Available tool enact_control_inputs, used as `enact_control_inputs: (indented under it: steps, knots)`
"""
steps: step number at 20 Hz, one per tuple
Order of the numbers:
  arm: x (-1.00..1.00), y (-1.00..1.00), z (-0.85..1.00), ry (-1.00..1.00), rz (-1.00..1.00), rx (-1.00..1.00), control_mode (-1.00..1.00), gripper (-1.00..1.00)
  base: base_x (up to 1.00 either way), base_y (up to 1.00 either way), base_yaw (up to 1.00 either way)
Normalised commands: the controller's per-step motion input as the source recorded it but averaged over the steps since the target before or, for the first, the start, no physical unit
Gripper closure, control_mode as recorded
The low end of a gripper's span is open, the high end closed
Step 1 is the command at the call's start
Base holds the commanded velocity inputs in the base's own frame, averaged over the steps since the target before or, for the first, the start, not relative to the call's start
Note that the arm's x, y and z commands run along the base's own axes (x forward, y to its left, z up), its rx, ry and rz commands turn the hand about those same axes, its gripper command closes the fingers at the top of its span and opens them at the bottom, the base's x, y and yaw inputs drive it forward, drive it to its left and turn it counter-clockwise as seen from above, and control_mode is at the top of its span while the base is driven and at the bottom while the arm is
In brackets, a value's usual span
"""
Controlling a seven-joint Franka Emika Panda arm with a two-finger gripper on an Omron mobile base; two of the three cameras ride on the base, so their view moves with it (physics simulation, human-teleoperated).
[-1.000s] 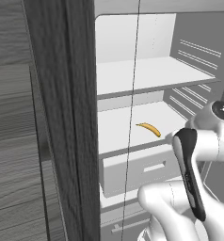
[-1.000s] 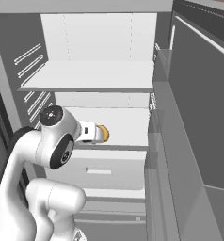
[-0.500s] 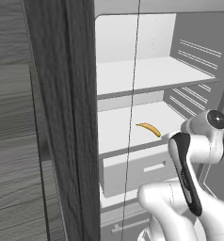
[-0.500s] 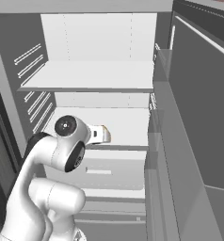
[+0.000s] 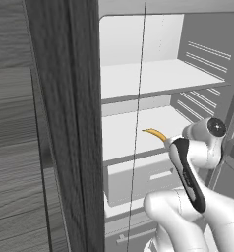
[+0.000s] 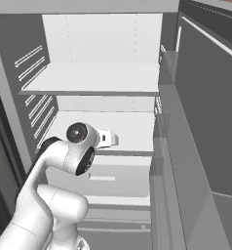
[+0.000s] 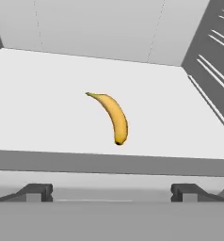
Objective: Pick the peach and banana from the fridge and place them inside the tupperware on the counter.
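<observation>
The fridge (image 5: 153, 78) stands open, its white shelves bare apart from the fruit. A yellow banana (image 7: 113, 117) lies on the middle shelf (image 7: 48, 117), curved, with its dark tip toward me. My gripper (image 7: 113, 193) is open, level with the shelf's front edge and just short of the banana, with nothing between its fingertips (image 7: 36, 192). In the left base view my hand covers only the end of the banana (image 5: 156, 134). In the right base view my hand (image 6: 106, 138) reaches in over the middle shelf (image 6: 132, 127). The peach is not in view. The tupperware and counter are out of view.
A white drawer (image 5: 138, 179) sits under the middle shelf. A dark wood cabinet panel (image 5: 65, 123) borders the fridge on the left. The open fridge door (image 6: 201, 122) with grey racks stands close on the right. Ribbed grey walls (image 7: 212, 56) line the inside.
My arm has swung in toward the middle shelf. The hand now covers the banana that showed beside it in the right base view, and in the left one it hides the banana's end.
</observation>
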Motion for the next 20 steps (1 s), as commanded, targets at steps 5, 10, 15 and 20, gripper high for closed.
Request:
enact_control_inputs:
  steps: [5, 10, 15, 20]
  knots:
    - [0.36, -0.12, -0.02, 0.05, 0.01, 0.02, -1.00, -1.00, 0.00, 0.00, 0.00]
    - [0.33, -0.11, -0.14, 0.05, 0.01, 0.00, -1.00, -1.00, 0.00, 0.00, 0.00]
    - [0.39, -0.02, -0.17, 0.04, 0.03, 0.00, -1.00, -1.00, 0.00, 0.00, 0.00]
    - [0.32, 0.00, -0.27, 0.00, 0.05, 0.00, -1.00, -1.00, 0.00, 0.00, 0.00]
